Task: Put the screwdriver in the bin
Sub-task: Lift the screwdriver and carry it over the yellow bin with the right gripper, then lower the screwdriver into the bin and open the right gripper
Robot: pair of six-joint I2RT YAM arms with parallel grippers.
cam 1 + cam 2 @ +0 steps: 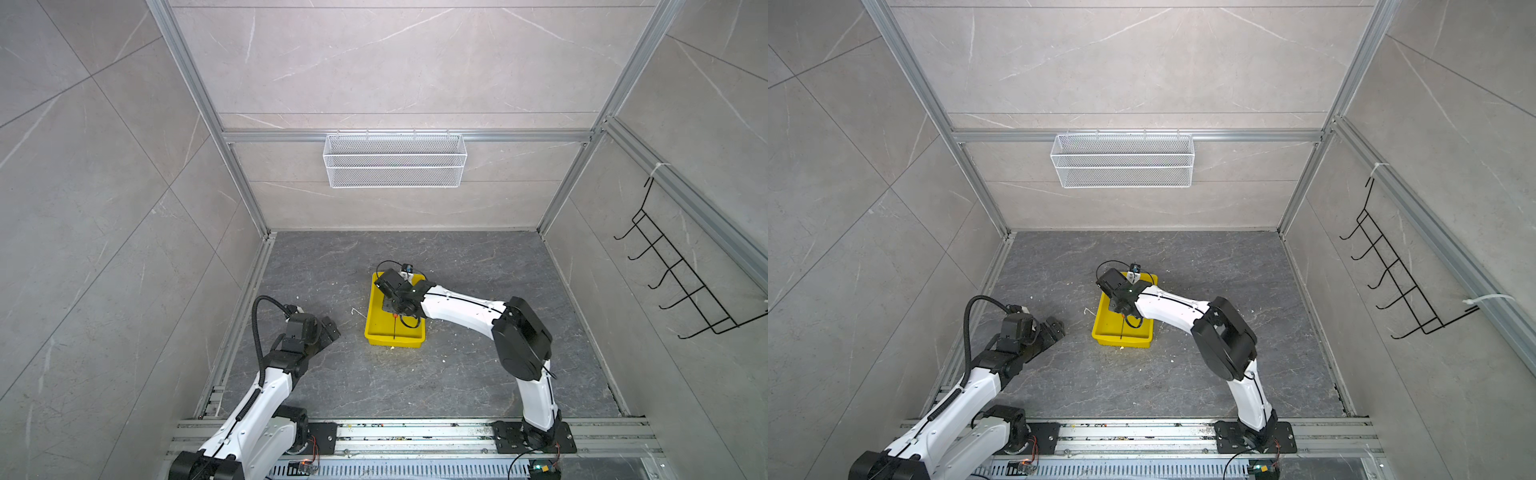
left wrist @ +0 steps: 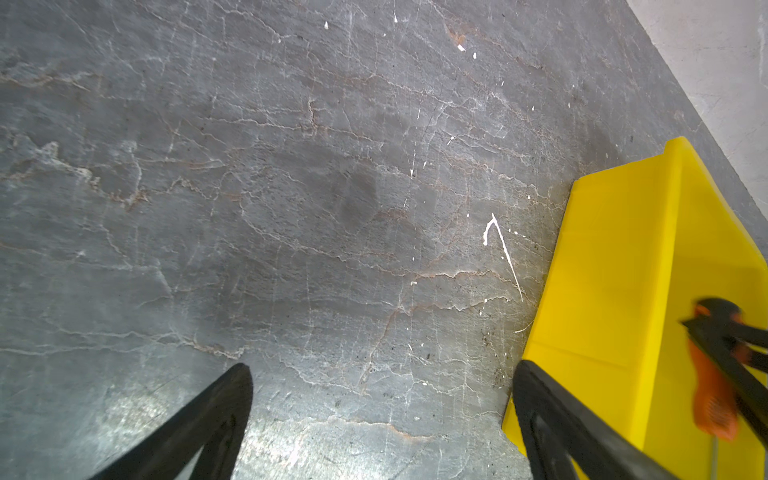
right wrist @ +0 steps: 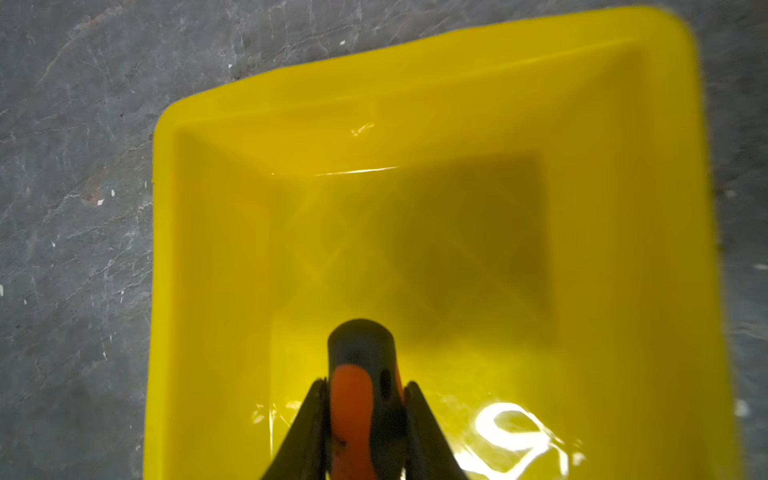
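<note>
A white wire mesh basket (image 1: 395, 160) hangs from the aluminium rail (image 1: 270, 136) across the back wall in both top views. A black wire hook rack (image 1: 683, 266) is fixed to the side wall on the right. The dark grey, veined bench (image 1: 478, 374) carries scattered white crumbs and a thin bent white scrap (image 2: 500, 245).

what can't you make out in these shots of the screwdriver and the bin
- Shaft of the screwdriver: right wrist view, out of frame past the bottom edge, beyond the right claw.
- Its handle: both top views, mostly hidden under the right arm.
- Whether its tip touches the bin floor: top views, too small.
- Left wrist view: screwdriver blurred, right claw cut off by the edge.
</note>
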